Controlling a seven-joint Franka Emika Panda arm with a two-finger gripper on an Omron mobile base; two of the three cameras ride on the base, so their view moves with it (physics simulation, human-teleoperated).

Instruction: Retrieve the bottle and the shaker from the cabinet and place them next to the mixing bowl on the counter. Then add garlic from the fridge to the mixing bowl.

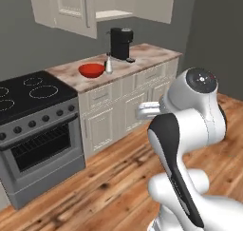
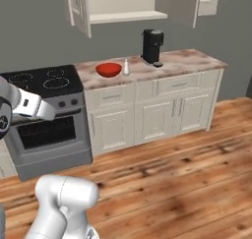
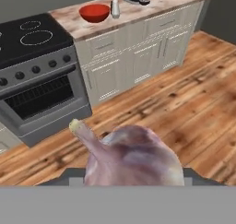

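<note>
1. The garlic [image 3: 131, 156] is seen in the hand view, large and close at the bottom, its stem pointing up and to the left; the pincer is judged to be clamped on it, though its tips are hidden behind the bulb.
2. The mixing bowl [image 1: 91, 70] is set on the desk [image 1: 147, 54] near its stove-side end, with the bottle [image 1: 108, 65] just beside it.
3. The bottle step is judged done. A shaker cannot be made out on the desk or on the shelf of the open cabinet [image 2: 123, 16].
4. The garlic is yet to be carried to the bowl and dropped in.
5. Wide wooden floor [image 2: 187, 169] is left free in front of the cream drawers.
6. The coffee machine [image 2: 153, 46] is placed behind the bottle; the stovetop [image 1: 28, 92] borders the desk's end nearest the bowl.
</note>
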